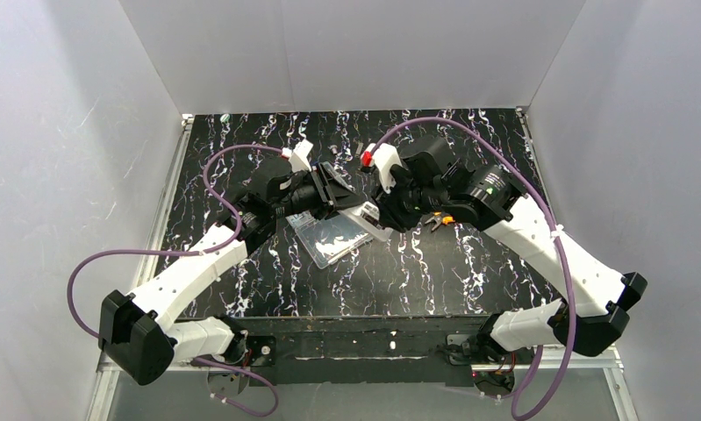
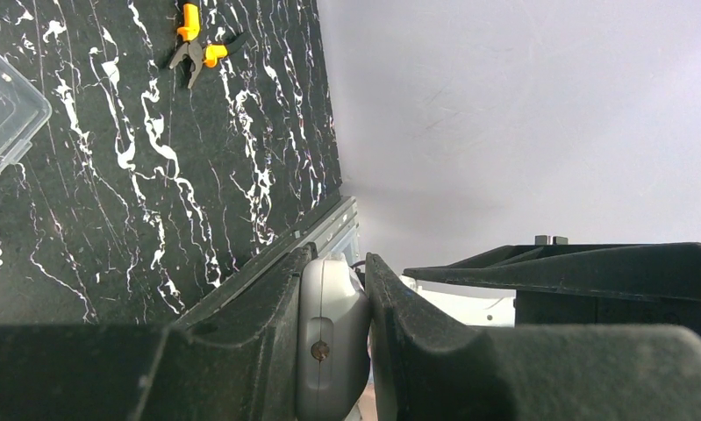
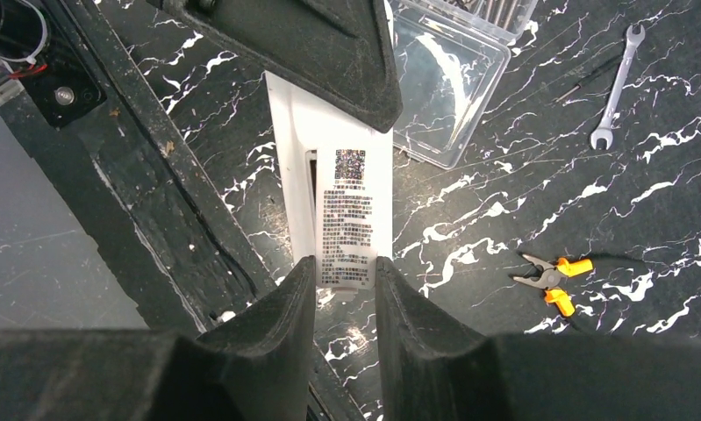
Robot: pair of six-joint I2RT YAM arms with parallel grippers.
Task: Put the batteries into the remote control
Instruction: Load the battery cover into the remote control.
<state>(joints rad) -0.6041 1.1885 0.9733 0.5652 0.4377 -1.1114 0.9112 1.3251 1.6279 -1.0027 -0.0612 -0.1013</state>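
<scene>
So my left gripper [image 2: 339, 263] is clamped on one end of the slim white plastic remote control [image 3: 346, 202], and my right gripper [image 3: 345, 272] is pinching its battery cover. Its long axis runs straight between both arms.

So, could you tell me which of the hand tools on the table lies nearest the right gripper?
The orange-handled pliers, just beside the right gripper; the silver wrench lies much farther away.

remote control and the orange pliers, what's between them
Nothing but bare marbled tabletop between the remote control and the orange-handled pliers, shown in the right wrist view.
</scene>
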